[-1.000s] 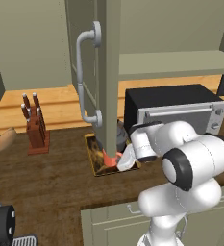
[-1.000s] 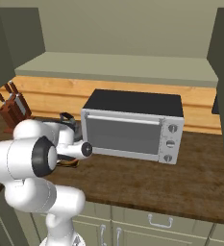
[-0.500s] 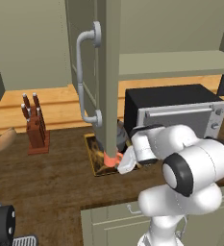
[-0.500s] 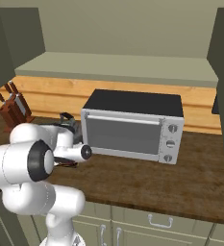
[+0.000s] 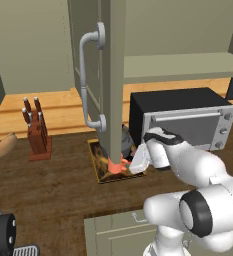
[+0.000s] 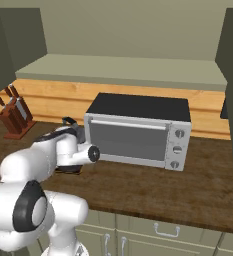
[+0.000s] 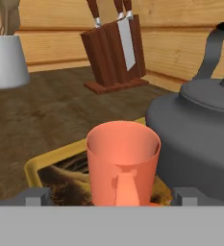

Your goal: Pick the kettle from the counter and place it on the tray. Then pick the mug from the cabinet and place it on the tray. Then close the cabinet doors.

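Our gripper (image 7: 113, 199) has its jaws spread wide, one tip showing on each side of the mug (image 7: 123, 162) with a gap to it, so we judge the mug released, not gripped. The mug stands upright on the tray (image 7: 46, 166), its handle turned toward the hand, just beside the kettle (image 7: 200, 139), which sits on the same tray. So we take the first two steps as done: kettle and mug both rest on the tray.

What is left is the cabinet doors (image 5: 113, 75); in the left base view one door stands swung out over the tray, its pale bar handle (image 5: 88, 75) toward us, and the cabinet (image 6: 123, 67) shelf lies open in the right base view.

The tray lies on the dark wood-grain tabletop (image 5: 58, 195), next to a toaster oven (image 6: 138, 131). Further along stand a knife block (image 7: 114, 50) and a white utensil holder (image 7: 6, 60), with a lighter wooden backsplash (image 6: 53, 97) behind
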Robot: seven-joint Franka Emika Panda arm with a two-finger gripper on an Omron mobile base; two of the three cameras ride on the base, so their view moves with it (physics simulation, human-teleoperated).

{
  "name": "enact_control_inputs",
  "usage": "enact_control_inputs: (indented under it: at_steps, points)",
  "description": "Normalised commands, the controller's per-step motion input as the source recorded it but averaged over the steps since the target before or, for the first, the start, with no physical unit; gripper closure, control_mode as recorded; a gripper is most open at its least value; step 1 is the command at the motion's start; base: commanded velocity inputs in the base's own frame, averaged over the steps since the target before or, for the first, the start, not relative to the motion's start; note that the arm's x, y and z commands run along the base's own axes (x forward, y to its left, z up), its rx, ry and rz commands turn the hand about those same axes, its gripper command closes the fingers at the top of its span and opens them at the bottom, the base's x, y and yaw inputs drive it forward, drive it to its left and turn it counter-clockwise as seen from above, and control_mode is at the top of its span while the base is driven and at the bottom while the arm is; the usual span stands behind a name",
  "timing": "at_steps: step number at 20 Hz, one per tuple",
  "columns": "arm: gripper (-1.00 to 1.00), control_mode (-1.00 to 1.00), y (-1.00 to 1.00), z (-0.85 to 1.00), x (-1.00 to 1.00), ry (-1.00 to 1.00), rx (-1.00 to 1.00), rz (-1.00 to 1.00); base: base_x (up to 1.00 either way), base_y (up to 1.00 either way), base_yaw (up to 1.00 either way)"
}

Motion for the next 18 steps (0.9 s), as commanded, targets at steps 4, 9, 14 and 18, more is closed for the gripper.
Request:
enact_control_inputs:
  at_steps: [4, 9, 14, 18]
  points:
    - [-1.00, -1.00, -0.11, 1.00, -0.51, 0.11, 0.00, -0.09, 0.00, 0.00, 0.00]
    - [-1.00, -1.00, -0.18, 0.54, -0.74, 0.21, -0.03, -0.20, 0.00, 0.00, 0.00]
    - [-1.00, -1.00, -0.01, 0.00, -0.06, 0.03, -0.02, -0.06, 0.00, 0.00, 0.00]
    - [-1.00, -1.00, -0.01, 0.00, -0.11, 0.00, 0.00, 0.00, 0.00, 0.00, 0.00]
